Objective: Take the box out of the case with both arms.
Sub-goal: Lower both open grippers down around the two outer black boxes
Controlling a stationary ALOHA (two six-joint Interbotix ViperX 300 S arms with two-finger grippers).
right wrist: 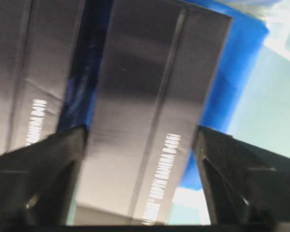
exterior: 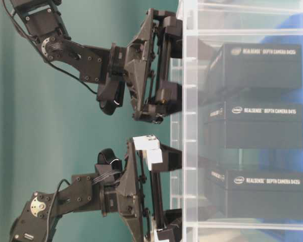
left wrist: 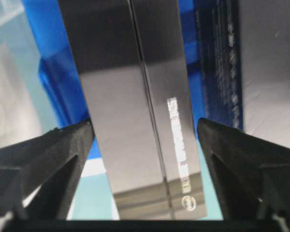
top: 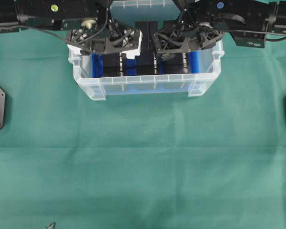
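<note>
Black angular left gripper (left wrist: 145,140) straddles a glossy rectangular box (left wrist: 135,121).

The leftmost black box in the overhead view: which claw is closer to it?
Left. The left gripper straddles the leftmost box, a finger on each side; the right gripper straddles the rightmost box, beyond the middle box.

Case far rim: the case (top: 148,86) runs under the two arms at the top of the overhead frame, its back edge mostly covered.
Left end effector (left wrist: 145,145): fingertips in full view in the wrist view, one at each side of the black box (left wrist: 135,121).
Right end effector (right wrist: 140,145): blurred; contact with its box (right wrist: 150,121) unclear.
Box lettering: smeared in both wrist views.
Middle box (top: 144,47): partly covered from overhead.
</note>
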